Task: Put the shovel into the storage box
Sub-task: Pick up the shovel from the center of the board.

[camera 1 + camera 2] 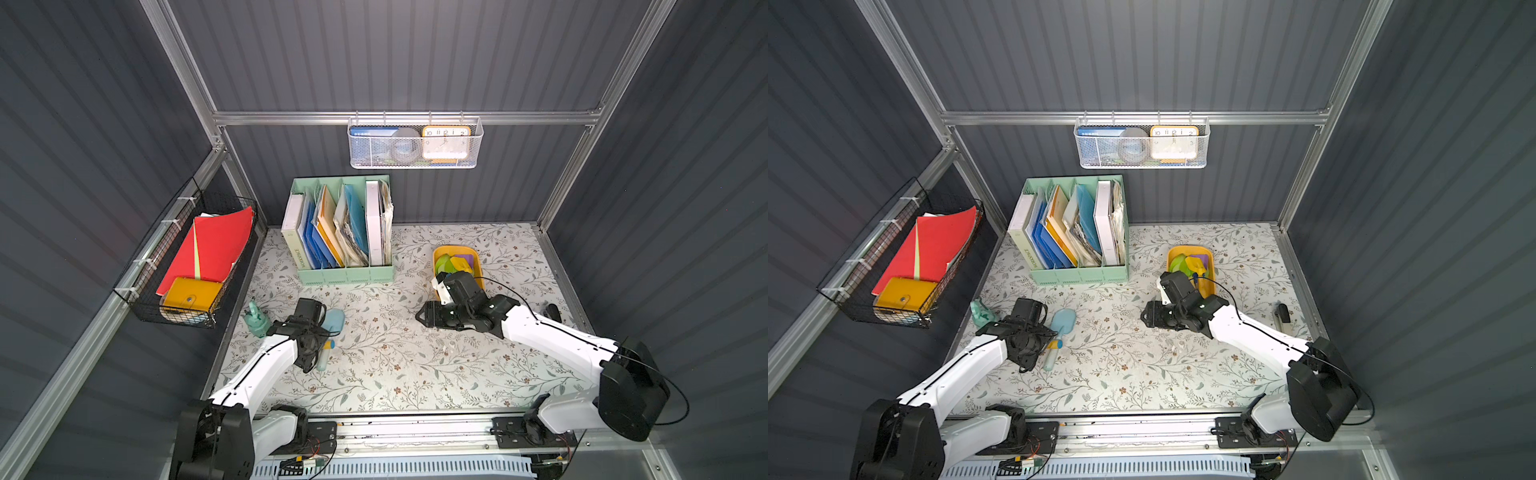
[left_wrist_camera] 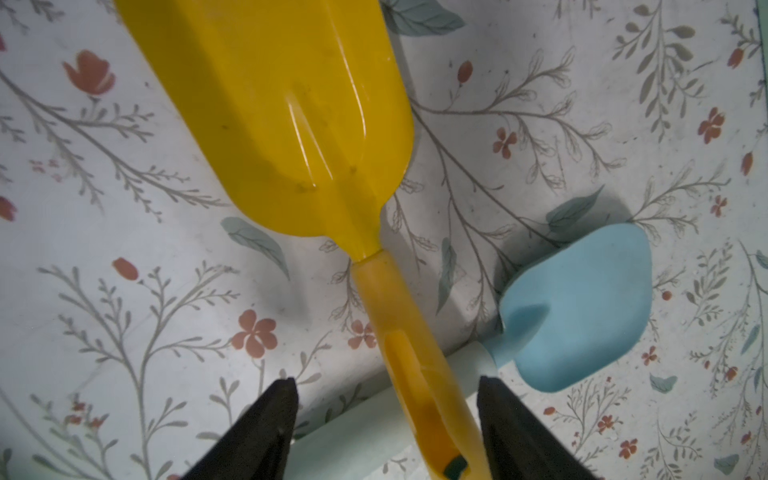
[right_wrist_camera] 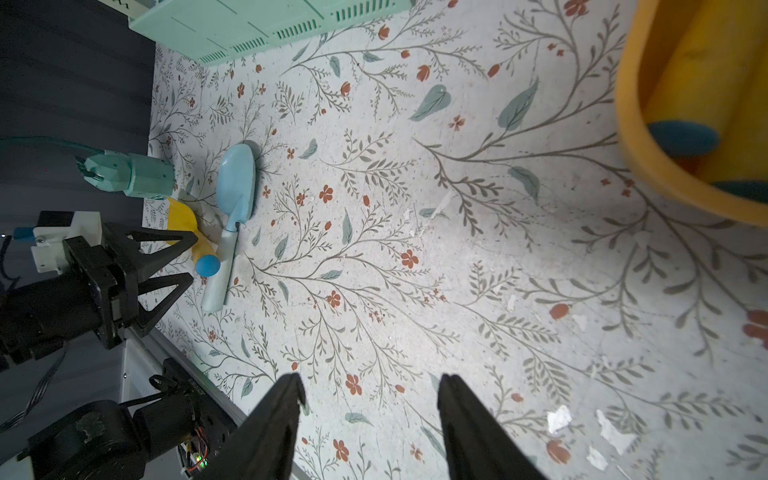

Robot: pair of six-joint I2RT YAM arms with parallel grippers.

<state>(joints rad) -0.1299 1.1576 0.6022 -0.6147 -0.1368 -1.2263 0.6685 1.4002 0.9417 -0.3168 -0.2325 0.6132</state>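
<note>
Lying on the table point(image 2: 124, 216) well apart from the box point(image 1: 453, 248), the yellow shovel point(image 2: 270, 116) has its handle crossing the blue shovel point(image 2: 582, 307). I see my left claw point(image 2: 385, 379) straddling that handle, jaws wide. My right claw point(image 3: 370, 376) hovers near the box, parted and empty.

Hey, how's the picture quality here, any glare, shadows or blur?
Left wrist view: glare streaks on the yellow shovel, and the blue shovel throws a dark shadow on the tabletop. Right wrist view: the storage box is close and soft. In both top views the front rail glares white.
</note>
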